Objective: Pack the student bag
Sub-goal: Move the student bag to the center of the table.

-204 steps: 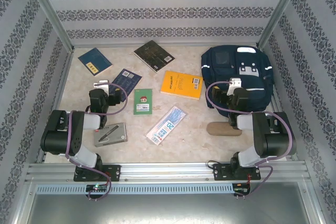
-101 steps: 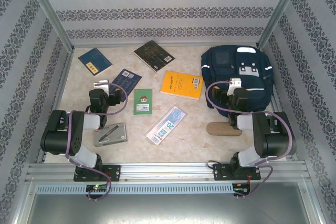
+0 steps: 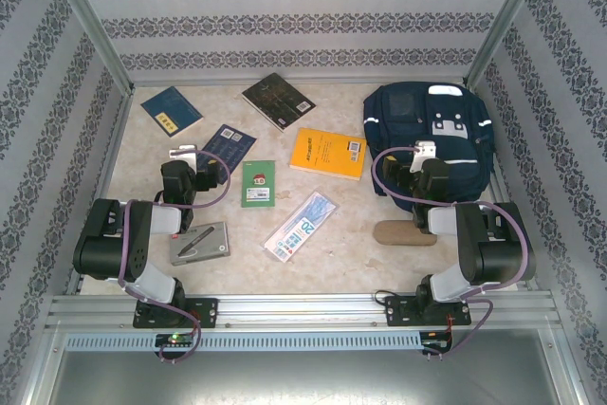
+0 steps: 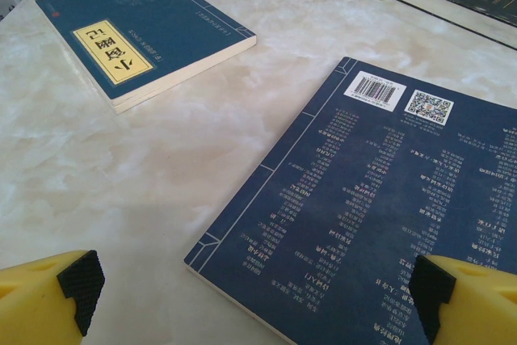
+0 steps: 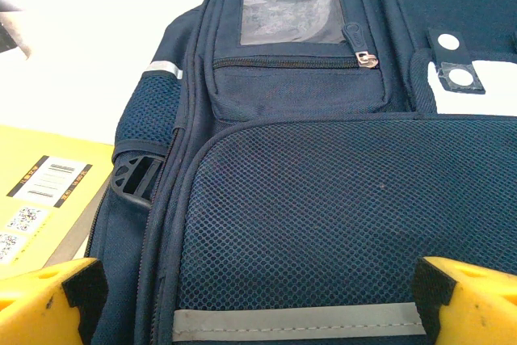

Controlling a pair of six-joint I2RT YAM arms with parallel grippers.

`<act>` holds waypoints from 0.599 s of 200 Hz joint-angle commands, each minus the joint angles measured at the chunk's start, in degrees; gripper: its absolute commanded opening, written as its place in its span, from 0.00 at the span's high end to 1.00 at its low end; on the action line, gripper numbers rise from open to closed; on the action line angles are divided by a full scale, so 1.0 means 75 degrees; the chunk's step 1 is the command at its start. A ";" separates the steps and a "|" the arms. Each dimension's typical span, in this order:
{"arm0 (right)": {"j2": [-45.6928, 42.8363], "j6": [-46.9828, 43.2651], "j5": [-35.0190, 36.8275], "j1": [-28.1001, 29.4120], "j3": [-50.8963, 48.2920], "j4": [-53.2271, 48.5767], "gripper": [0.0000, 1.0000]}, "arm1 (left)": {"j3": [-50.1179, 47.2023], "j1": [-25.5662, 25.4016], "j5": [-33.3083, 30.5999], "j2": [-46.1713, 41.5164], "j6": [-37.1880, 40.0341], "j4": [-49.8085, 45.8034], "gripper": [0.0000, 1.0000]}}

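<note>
While the top view puts the large navy-blue fabric backpack [image 3: 429, 130] at the desk's [image 3: 346, 234] far right, the right wrist view adds its clear window pocket [image 5: 291, 15] and grey reflective strip [image 5: 299, 321]. Right end effector [image 5: 254, 292] spread, close before its mesh front. Left end effector [image 4: 257, 290] spread above a dark-blue paperback [image 4: 380, 199] bearing barcode and QR code.

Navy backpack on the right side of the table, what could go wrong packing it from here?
The navy-blue fabric backpack lies flat with its pocket zipper shut, so the open right tool may only snag mesh fabric. The thin dark-blue paperback by the open left tool lies flat on the marble-pattern table; the tool could skid off it instead of gripping.
</note>
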 commanded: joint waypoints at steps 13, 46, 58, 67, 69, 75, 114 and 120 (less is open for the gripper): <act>-0.0081 -0.0082 -0.0068 0.0001 0.0131 0.0241 0.02 | 0.0015 0.0019 0.0137 0.0027 0.0112 0.0300 0.00; -0.0083 -0.0090 -0.0060 0.0001 0.0119 0.0241 0.02 | 0.0025 0.0022 0.0139 0.0023 0.0119 0.0276 0.00; -0.0060 -0.0083 -0.0073 0.0001 0.0131 0.0241 0.02 | 0.0025 0.0022 0.0142 0.0023 0.0115 0.0261 0.00; -0.0062 -0.0088 -0.0081 -0.0005 0.0131 0.0241 0.02 | 0.0019 0.0022 0.0146 0.0020 0.0114 0.0263 0.00; -0.0070 -0.0084 -0.0075 -0.0009 0.0131 0.0241 0.02 | 0.0016 0.0022 0.0148 0.0023 0.0114 0.0256 0.00; -0.0074 -0.0084 -0.0084 -0.0010 0.0124 0.0241 0.02 | 0.0012 0.0022 0.0154 0.0012 0.0115 0.0264 0.00; -0.0581 0.0103 0.0483 0.0001 0.0088 -0.0095 0.02 | 0.1709 0.0022 -0.0358 -0.0842 -0.0127 -0.3499 0.00; -0.0784 0.0086 0.0505 0.0001 0.0113 -0.0296 0.02 | 0.2164 0.0022 -0.0540 -0.0958 -0.0274 -0.4289 0.00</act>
